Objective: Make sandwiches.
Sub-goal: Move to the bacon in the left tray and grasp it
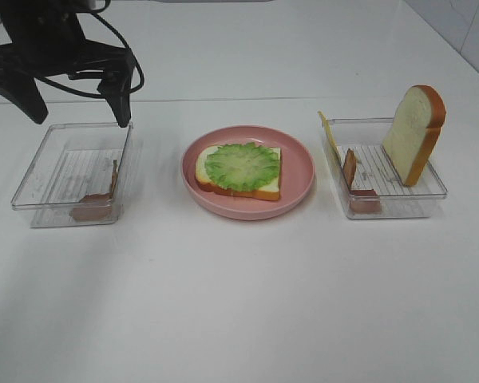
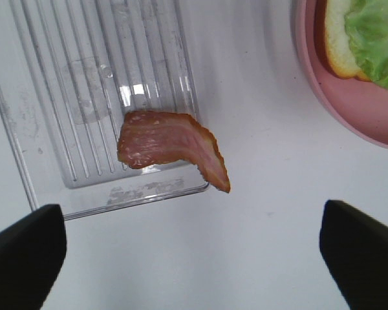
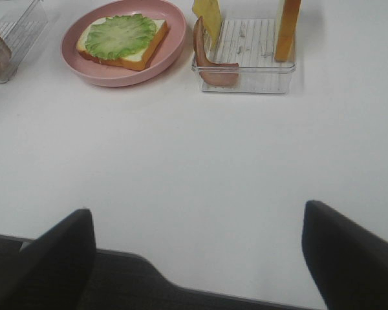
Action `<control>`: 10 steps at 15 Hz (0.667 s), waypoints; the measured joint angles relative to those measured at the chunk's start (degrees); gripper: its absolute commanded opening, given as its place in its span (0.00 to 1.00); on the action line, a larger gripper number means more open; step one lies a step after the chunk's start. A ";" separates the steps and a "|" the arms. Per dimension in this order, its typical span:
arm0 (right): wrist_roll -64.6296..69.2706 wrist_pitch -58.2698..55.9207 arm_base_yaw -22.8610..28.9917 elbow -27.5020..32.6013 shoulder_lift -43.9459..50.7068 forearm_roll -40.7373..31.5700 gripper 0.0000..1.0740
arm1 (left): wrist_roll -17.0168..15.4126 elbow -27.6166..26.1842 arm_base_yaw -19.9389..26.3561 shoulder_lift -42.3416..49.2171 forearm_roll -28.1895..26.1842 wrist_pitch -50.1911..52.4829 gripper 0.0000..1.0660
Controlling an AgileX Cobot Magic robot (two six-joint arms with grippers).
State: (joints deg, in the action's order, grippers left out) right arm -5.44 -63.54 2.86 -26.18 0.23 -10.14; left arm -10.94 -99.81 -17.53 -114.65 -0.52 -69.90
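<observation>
Step in hand: The sandwich is part-built. One bread slice [image 1: 233,191] lies flat on the pink plate [image 1: 301,170] with a lettuce leaf [image 1: 242,165] on top. I judge bacon to be the next layer, and I am lining up my left gripper [image 1: 78,112] to fetch it.
Left gripper: My jaws are spread wide. I hold nothing and touch nothing. I hang above the left tray [image 1: 32,171], clear of its walls.
Bacon strip, left tray: The strip [image 2: 168,145] lies at the near end of the tray, in the corner on the plate side. One end curls up the wall there; the rest lies on the ribbed floor.
Right gripper: My right gripper [image 3: 194,258] is also released and empty. It sits over bare table, well apart from the right tray [image 1: 399,199].
Right tray contents: A second bread slice [image 1: 415,132] leans upright against the far-side wall. A cheese square [image 1: 327,132] stands at the plate-side wall, with another bacon strip [image 1: 351,171] just beside it.
Next move calls for: I must descend into the left tray, place one finger on each side of the strip across its narrow width, and close on the raised end.
Caution: The strip is thin and close to the wall. In my judgement, a finger may strike the tray rim or shove the tray before it closes.
</observation>
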 measured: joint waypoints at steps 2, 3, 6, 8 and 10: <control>0.00 0.00 0.00 0.00 0.00 0.00 0.79 | 0.00 0.00 0.00 -1.95 0.00 0.00 0.95; 0.00 0.00 0.00 0.00 0.00 0.00 0.79 | -0.06 0.00 0.00 -3.38 0.00 0.00 0.95; 0.00 0.00 0.00 0.00 0.00 0.00 0.79 | -0.86 0.00 -1.20 -6.36 -0.46 0.00 0.95; 0.00 0.00 0.00 0.00 0.00 0.00 0.79 | -1.38 0.00 -2.23 -8.19 -0.52 0.00 0.94; 0.00 0.00 0.00 0.00 0.00 0.00 0.79 | -1.89 0.00 -2.75 -8.82 -0.46 0.00 0.94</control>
State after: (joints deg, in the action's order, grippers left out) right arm -5.44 -63.54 2.86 -26.18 0.23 -10.14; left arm -12.83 -99.81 -20.28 -123.47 -0.97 -69.90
